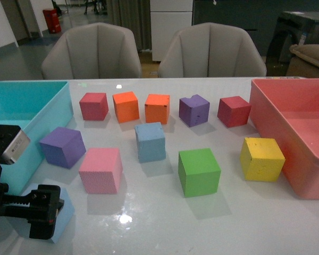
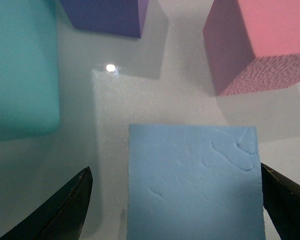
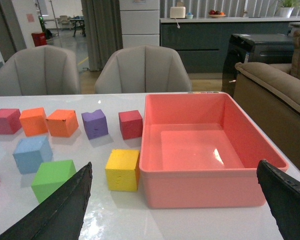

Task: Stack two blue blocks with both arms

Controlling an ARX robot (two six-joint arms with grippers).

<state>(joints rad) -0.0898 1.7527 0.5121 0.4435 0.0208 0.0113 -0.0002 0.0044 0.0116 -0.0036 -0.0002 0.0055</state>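
Observation:
One blue block (image 1: pixel 66 213) lies at the table's near left corner, partly behind my left gripper (image 1: pixel 52 212). In the left wrist view this block (image 2: pixel 195 180) sits between the open fingers of that gripper (image 2: pixel 175 169); one fingertip (image 2: pixel 277 192) is right at its edge and the other stands well apart. The second blue block (image 1: pixel 150 141) rests mid-table, also seen as the blue block (image 3: pixel 32 153) in the right wrist view. My right gripper (image 3: pixel 174 164) hangs open and empty, facing the pink bin; it is outside the front view.
A teal bin (image 1: pixel 21 106) stands at the left and a pink bin (image 1: pixel 292 122) at the right. A purple cube (image 1: pixel 63 146) and a pink cube (image 1: pixel 101 170) sit close to the left gripper. Green (image 1: pixel 199 171), yellow (image 1: pixel 262 158) and a back row of cubes (image 1: pixel 157 108) fill the table.

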